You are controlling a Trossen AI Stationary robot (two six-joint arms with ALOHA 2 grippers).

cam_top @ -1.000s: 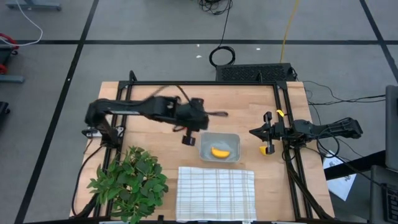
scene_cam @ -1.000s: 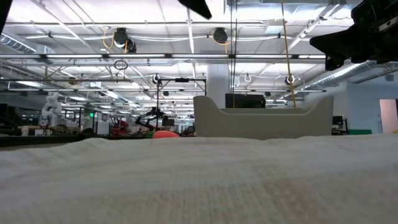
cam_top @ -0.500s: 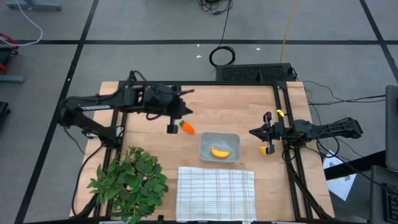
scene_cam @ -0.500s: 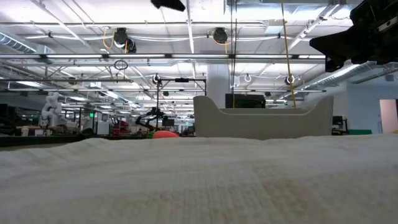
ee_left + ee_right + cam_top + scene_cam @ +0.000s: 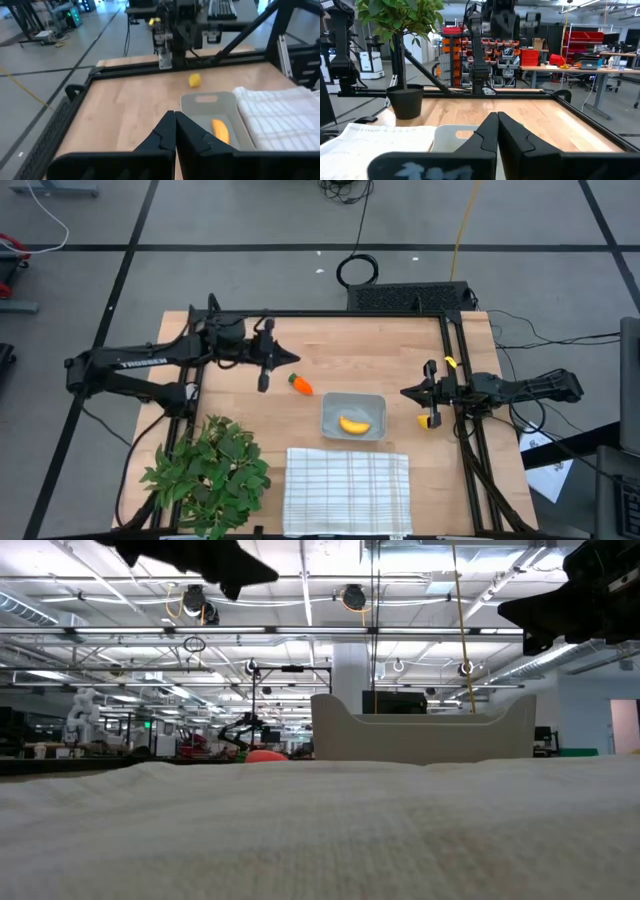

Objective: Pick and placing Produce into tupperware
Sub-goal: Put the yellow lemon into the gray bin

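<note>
Back toward the left edge of the frame goes the left arm since a second ago, when its hand was right by the tupperware. Now the left hand sits in the upper left part of the bench, up and to the left of the carrot. Its two fingers are pressed tight together and hold nothing.

That carrot now lies bare on the wood, just up and left of the tupperware, apart from it. A second ago the arm covered that spot.

In the middle of the frame sits the tupperware, and the banana lies inside it. The left wrist view shows the same banana in the grey box. The small yellow fruit rests on the bench at the right, close under the right arm, outside the tupperware. In the left wrist view this fruit lies on the wood just past the box.

At the right side of the frame the right hand has not moved. Its fingers are shut tight too, with nothing in them.

A white checked cloth lies at the bottom middle, just below the tupperware. A big leafy plant stands at the lower left
</note>
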